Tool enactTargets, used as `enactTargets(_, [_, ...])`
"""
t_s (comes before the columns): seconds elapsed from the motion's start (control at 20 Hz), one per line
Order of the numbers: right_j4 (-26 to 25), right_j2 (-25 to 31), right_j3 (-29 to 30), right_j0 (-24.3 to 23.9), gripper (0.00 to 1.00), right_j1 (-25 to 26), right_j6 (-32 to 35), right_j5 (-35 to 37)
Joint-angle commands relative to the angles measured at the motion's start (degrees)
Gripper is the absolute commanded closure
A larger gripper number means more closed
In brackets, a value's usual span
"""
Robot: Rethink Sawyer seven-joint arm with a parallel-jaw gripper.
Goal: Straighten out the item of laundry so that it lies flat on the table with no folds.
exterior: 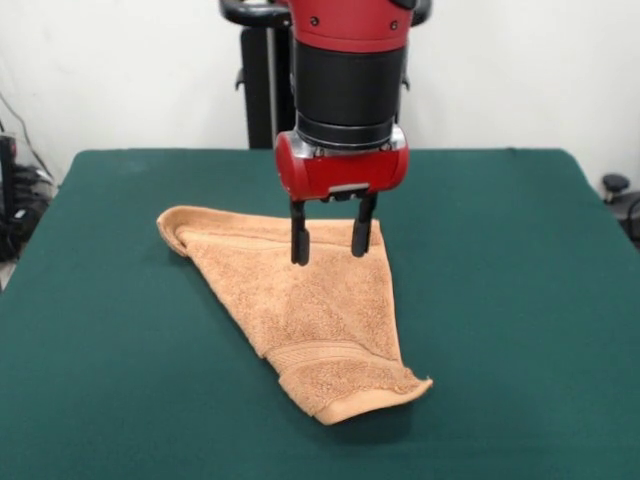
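Pincer (330,246) spread above folded towel (310,310)

Even, bright indoor light is falling from above, casting a soft shadow under the orange-tan terry towel's (318,305) near hem on the dark green felt table (520,300) (focus is holding throughout), with faint sheen on the red-and-black arm (345,60).

I see a dark green cloth-covered worktop (500,300) filling the view, its far edge against a white wall. One orange-tan terry towel (310,310) lies on it near the middle, roughly triangular, its banded hem at the near tip, a rolled fold at its far-left corner.
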Motion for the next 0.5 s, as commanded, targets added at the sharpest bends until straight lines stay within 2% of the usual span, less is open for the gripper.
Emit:
enactTargets(0.05, [2.5, 1.4, -6.8, 3.9, 0.0, 2.4, 6.6, 11.4])
enactTargets(0.5, [2.9, 1.0, -20.4, 7.0, 0.0, 7.3, 9.4, 16.5])
